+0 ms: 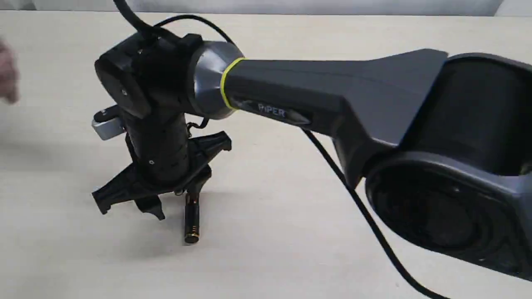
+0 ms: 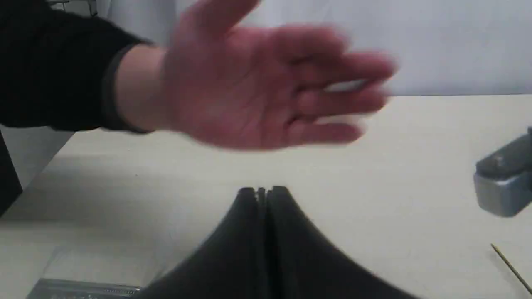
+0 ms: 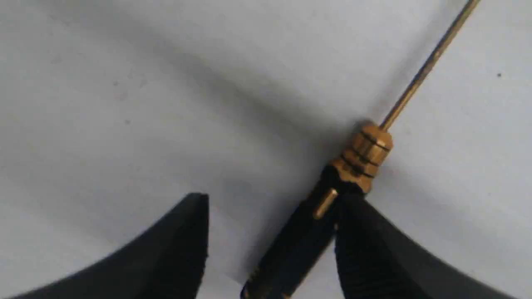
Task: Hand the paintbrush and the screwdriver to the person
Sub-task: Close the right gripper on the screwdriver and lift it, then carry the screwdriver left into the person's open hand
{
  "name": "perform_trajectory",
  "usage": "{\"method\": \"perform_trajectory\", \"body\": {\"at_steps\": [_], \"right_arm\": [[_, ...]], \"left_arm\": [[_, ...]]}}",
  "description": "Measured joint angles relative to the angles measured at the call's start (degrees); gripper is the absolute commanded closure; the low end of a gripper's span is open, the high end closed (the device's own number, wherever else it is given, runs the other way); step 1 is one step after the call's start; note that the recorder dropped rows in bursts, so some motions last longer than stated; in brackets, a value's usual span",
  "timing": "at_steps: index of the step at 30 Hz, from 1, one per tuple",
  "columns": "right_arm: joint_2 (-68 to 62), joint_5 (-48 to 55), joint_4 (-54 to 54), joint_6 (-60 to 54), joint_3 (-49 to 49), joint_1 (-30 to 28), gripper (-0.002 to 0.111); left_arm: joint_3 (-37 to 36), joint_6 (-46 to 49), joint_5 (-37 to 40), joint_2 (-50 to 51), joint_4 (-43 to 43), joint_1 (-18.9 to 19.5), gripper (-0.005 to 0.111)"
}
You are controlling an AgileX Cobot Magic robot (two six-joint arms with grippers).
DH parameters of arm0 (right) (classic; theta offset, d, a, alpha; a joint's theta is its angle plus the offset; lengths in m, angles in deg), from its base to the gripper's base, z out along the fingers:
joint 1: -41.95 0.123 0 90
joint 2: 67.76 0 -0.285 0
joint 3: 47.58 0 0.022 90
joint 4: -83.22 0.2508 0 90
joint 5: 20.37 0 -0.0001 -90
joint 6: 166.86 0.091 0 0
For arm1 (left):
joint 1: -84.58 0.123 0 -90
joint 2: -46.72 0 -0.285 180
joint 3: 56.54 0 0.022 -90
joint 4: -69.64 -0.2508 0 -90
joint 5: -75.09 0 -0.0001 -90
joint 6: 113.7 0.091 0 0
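The screwdriver [image 1: 192, 224] lies flat on the table, black handle with gold rings. My right gripper [image 1: 178, 201] points down over it, open. In the right wrist view the screwdriver [image 3: 357, 160] lies between the open fingers, its handle against one finger [image 3: 374, 249], and my right gripper [image 3: 272, 199] straddles it. My left gripper [image 2: 262, 193] is shut with nothing seen in it. The person's open palm [image 2: 257, 87] hovers, blurred, above the table beyond it, and the same hand [image 1: 6, 79] shows at the exterior view's left edge. A silver band [image 2: 83, 288] with a pale patch looks like the paintbrush's ferrule, mostly cut off.
The right arm's long black link [image 1: 332, 95] and its cable [image 1: 357, 203] stretch across the table [image 1: 270, 249] from the right. Its wrist camera housing [image 2: 503, 182] shows in the left wrist view, with the screwdriver's thin shaft [image 2: 511, 268] below it.
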Motion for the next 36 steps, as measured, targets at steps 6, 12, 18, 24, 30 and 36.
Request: {"method": "perform_trajectory", "body": {"at_steps": [6,12,18,24,30,36], "right_arm": [[-1.31,0.52,-1.01,0.00,0.21,0.00,0.060],[-1.78,0.88,-1.23,0.75,0.67,0.00,0.060],[-1.88,0.93,-2.29,2.33,1.01,0.14,0.060],[-1.20,0.83,-4.37,3.13,0.54,0.14,0.060],[-1.20,0.83,-5.57,4.28,0.19,0.14,0.060],[-1.41,0.83,-9.70,6.04,0.19,0.14,0.060]], "left_arm": [[0.00,0.00,0.00,0.00,0.00,0.00,0.107],[0.00,0.00,0.00,0.00,0.00,0.00,0.107],[0.00,0.00,0.00,0.00,0.00,0.00,0.107],[0.00,0.00,0.00,0.00,0.00,0.00,0.107],[0.00,0.00,0.00,0.00,0.00,0.00,0.107],[0.00,0.00,0.00,0.00,0.00,0.00,0.107]]}}
